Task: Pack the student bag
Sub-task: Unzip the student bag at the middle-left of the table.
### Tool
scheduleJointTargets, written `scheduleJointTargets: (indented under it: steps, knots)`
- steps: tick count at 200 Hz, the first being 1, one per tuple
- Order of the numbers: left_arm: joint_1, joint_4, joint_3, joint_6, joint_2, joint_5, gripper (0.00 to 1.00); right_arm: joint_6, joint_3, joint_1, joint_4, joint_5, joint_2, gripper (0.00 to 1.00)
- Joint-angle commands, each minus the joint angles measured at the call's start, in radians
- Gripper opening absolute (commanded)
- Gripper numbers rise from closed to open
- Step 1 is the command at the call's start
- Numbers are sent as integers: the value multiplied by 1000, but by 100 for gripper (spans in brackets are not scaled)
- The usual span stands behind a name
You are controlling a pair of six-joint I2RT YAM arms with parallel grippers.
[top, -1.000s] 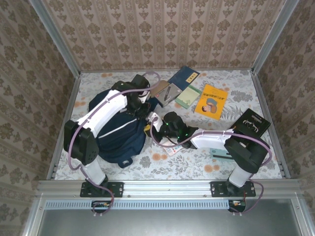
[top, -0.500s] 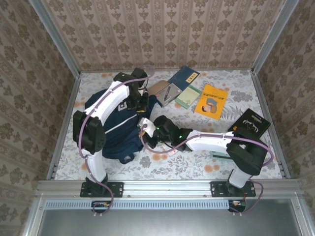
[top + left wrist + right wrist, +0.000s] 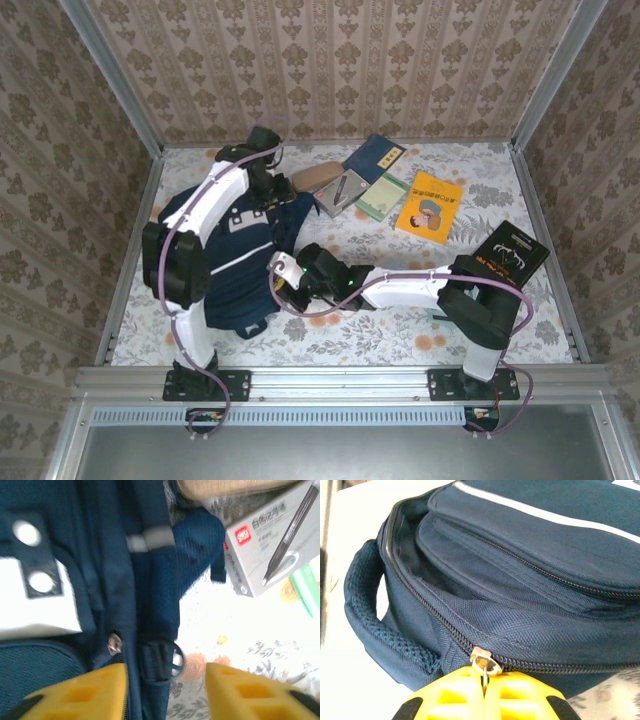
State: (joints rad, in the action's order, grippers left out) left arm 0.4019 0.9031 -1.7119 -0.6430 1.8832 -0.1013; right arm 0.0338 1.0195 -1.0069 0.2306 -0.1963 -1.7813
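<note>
The student bag (image 3: 232, 262), navy with thin white stripes, lies flat on the left half of the table. My right gripper (image 3: 484, 692) is shut on the metal zipper pull (image 3: 485, 663) of the bag's main zip (image 3: 432, 612), at the bag's right edge (image 3: 283, 273). The zip stands partly open toward the carry handle (image 3: 370, 625). My left gripper (image 3: 166, 682) hovers open over the bag's top end (image 3: 268, 192). A strap with a round plastic buckle (image 3: 161, 661) lies between its yellow fingers (image 3: 80, 692), which touch nothing.
Behind the bag lie a tan pouch (image 3: 314, 176), a grey pen box (image 3: 265, 540), a blue book (image 3: 375, 156), a green notebook (image 3: 382, 196) and an orange book (image 3: 429, 207). A black package (image 3: 510, 250) sits at the right. Patterned walls enclose the table.
My right gripper has slid left along the bag's edge with the zipper pull. My left arm has swung back and left to the bag's top, and the bag has shifted slightly left.
</note>
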Motion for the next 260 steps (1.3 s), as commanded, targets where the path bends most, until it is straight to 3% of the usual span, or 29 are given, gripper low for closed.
scheduleJointTargets:
  steps: [1, 47, 74, 106, 127, 186, 260]
  knots:
    - [-24, -41, 151, 60, -193, 48, 63, -19, 23, 24, -11, -63, -8, 0]
    - [-98, 49, 554, 66, -569, 96, 61, -3, 22, 105, -38, -87, 0, 0]
    - [-115, 137, 733, -14, -753, 159, 54, 26, 34, 134, -65, -95, -7, 0]
    - [-119, 69, 943, -128, -909, 74, 52, 49, 43, 181, -75, -89, -22, 0]
    - [-95, -64, 1040, -206, -901, -12, 50, 52, 47, 211, -83, -107, -21, 0]
    - [48, -450, 1106, -379, -728, -62, 52, 20, 53, 198, -112, -142, -4, 0]
    - [146, -606, 1050, -423, -629, -25, 48, -87, 4, 39, -117, -132, 28, 0]
